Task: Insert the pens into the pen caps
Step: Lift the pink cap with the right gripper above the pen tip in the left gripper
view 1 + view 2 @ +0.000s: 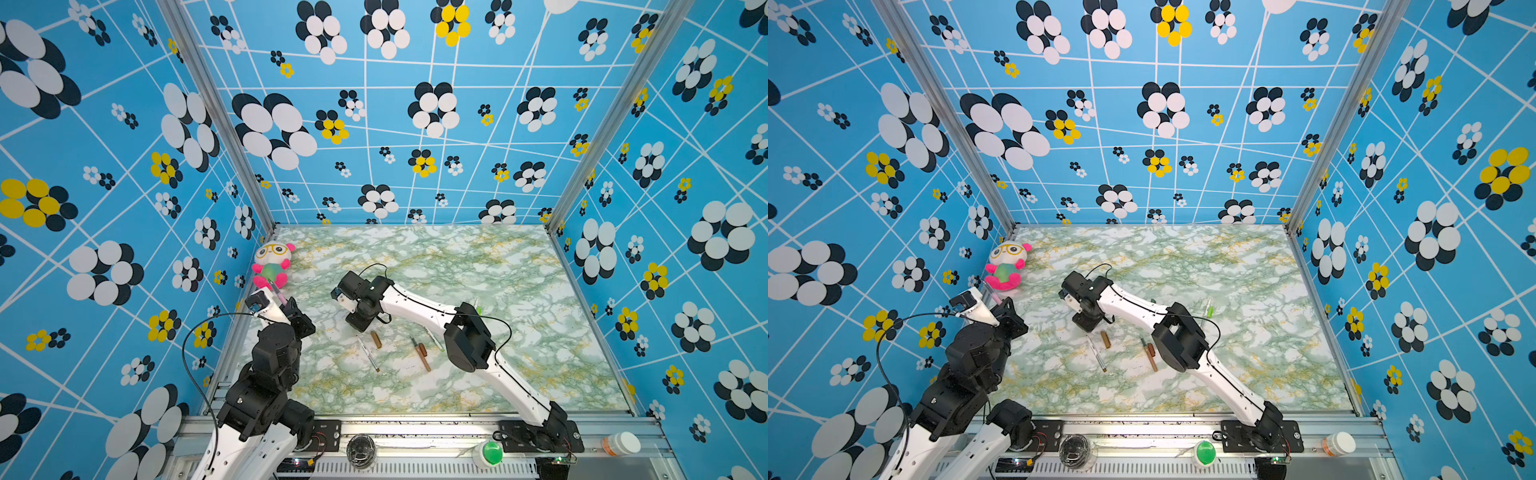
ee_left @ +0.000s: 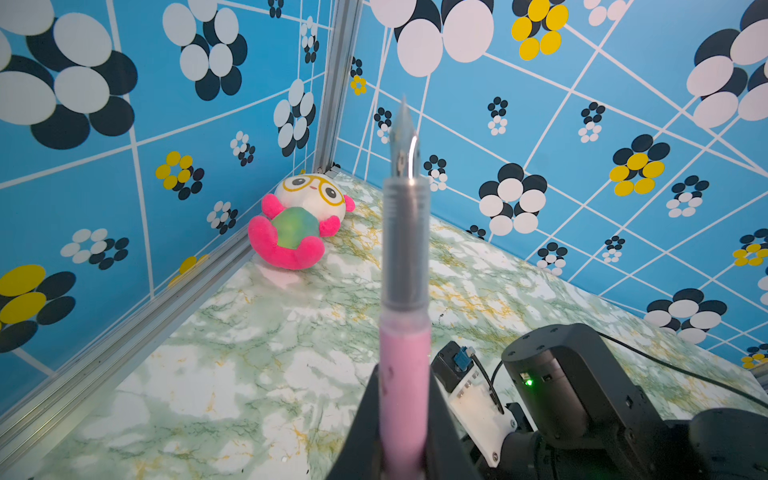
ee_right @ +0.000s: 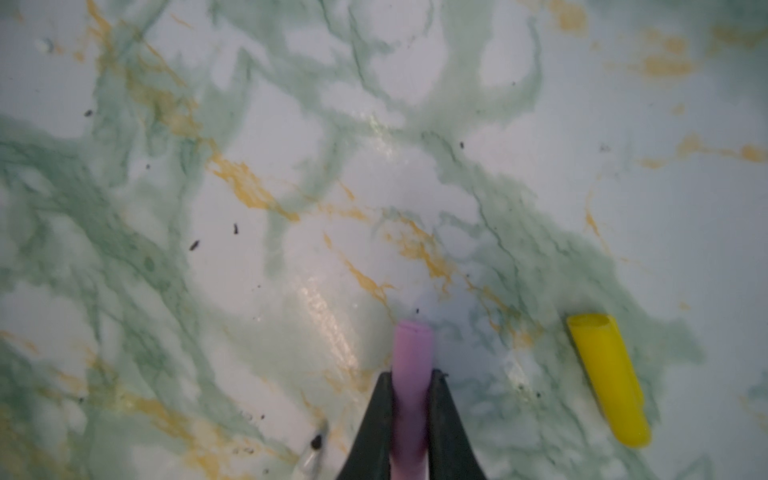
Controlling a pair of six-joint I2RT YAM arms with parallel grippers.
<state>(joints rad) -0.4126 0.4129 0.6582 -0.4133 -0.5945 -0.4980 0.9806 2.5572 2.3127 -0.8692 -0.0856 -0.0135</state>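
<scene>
My left gripper [image 2: 405, 380] is shut on a pink pen [image 2: 405, 266], held off the table near the left wall with its clear front and pointed tip aimed upward; both top views show that pen [image 1: 277, 293] [image 1: 995, 296]. My right gripper [image 3: 411, 376] points down at the table middle [image 1: 356, 323] and is shut on a pink pen cap [image 3: 412, 353], whose open end points sideways. A yellow cap [image 3: 606, 378] lies beside it. A white pen [image 1: 368, 353], a brown cap [image 1: 376, 339] and a brown pen [image 1: 420, 354] lie nearby.
A plush toy [image 1: 272, 266] sits in the far left corner by the wall. A lime green piece [image 1: 478, 309] shows behind the right arm's elbow. A green button [image 1: 490, 453] and a small white bottle [image 1: 621, 444] rest on the front rail.
</scene>
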